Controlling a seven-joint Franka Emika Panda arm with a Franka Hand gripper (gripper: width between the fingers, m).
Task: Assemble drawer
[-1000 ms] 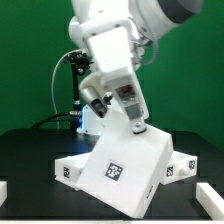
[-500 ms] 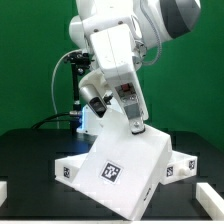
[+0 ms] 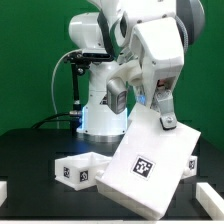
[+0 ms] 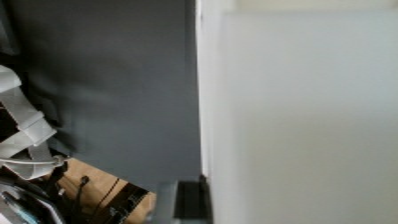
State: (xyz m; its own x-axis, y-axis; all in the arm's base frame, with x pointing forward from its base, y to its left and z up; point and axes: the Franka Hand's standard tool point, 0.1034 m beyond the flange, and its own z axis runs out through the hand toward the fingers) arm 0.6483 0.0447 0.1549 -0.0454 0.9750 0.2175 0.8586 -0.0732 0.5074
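Observation:
The large white drawer housing [image 3: 150,162] hangs tilted on one corner above the black table, its tagged face toward the camera. My gripper [image 3: 165,119] is shut on its upper edge. In the wrist view the housing wall [image 4: 294,100] fills one side, with one dark finger [image 4: 191,200] pressed against its edge; the other finger is hidden behind the wall. One small white tagged tray [image 3: 76,169] lies on the table at the exterior view's left, beside the housing's low corner. The second tray is partly hidden behind the housing, at the right.
Short white bars lie at the table's front corners, one at the exterior view's left [image 3: 4,190] and one at its right [image 3: 211,195]. The robot's base [image 3: 100,105] and a black stand [image 3: 76,90] rise behind the parts.
My arm has swung toward the exterior view's right, carrying the tilted housing with it. The tray at the left is now more uncovered; the tray at the right is still partly visible.

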